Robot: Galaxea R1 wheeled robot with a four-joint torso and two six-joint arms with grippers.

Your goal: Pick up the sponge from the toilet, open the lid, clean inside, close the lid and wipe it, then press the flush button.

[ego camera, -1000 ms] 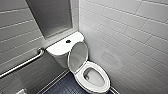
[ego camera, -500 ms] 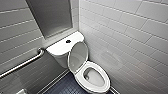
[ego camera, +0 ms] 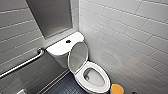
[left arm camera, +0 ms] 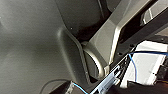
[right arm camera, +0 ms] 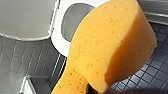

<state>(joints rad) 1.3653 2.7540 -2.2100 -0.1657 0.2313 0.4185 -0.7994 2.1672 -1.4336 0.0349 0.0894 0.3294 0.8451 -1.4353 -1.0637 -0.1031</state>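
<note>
The white toilet (ego camera: 79,79) stands in the corner with its lid (ego camera: 78,57) raised and leaning back against the tank (ego camera: 60,47). The seat (ego camera: 103,73) is down and the bowl is open. A dark flush button (ego camera: 68,41) sits on top of the tank. The orange sponge (ego camera: 117,88) hangs low beside the bowl's front right. It looms large in the right wrist view as the sponge (right arm camera: 112,45), with my right gripper shut on it, in front of part of the seat (right arm camera: 58,40), the raised lid (right arm camera: 25,17) off to the left. My left gripper is open and holds nothing that I can see.
A metal grab bar (ego camera: 22,63) runs along the left wall. A dark recessed panel (ego camera: 52,15) sits above the tank. White tiled wall (ego camera: 130,37) closes in on the right. Dark tiled floor (ego camera: 65,86) lies before the toilet.
</note>
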